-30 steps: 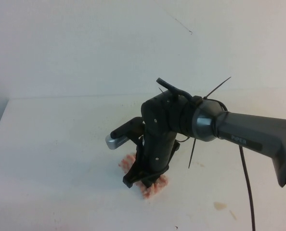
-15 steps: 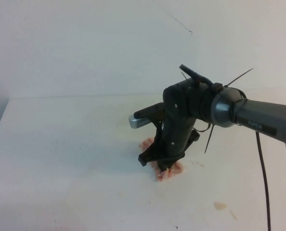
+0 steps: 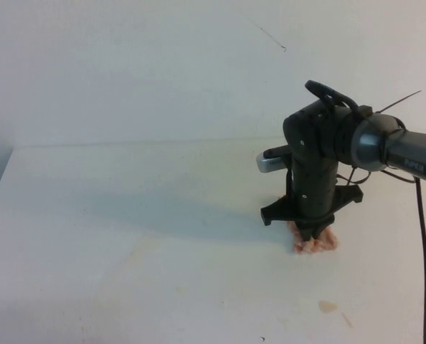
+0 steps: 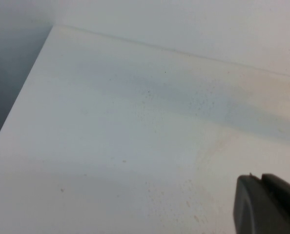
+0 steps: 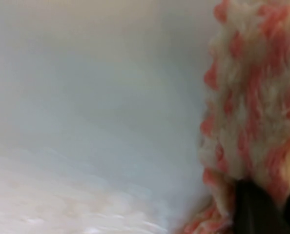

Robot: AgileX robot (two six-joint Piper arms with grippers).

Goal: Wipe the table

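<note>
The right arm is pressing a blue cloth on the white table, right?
No: the cloth is pink and white, as the right wrist view shows. The right end effector presses it on the white table; the left end effector hovers apart.

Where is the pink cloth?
Pink cloth: high view, table's right side, under the shut right hand, beyond a brown stain. Left hand: only in its wrist view.

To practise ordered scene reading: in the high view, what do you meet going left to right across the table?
table → right end effector shut on pink cloth → black cable. The left end effector: only in its wrist view.
</note>
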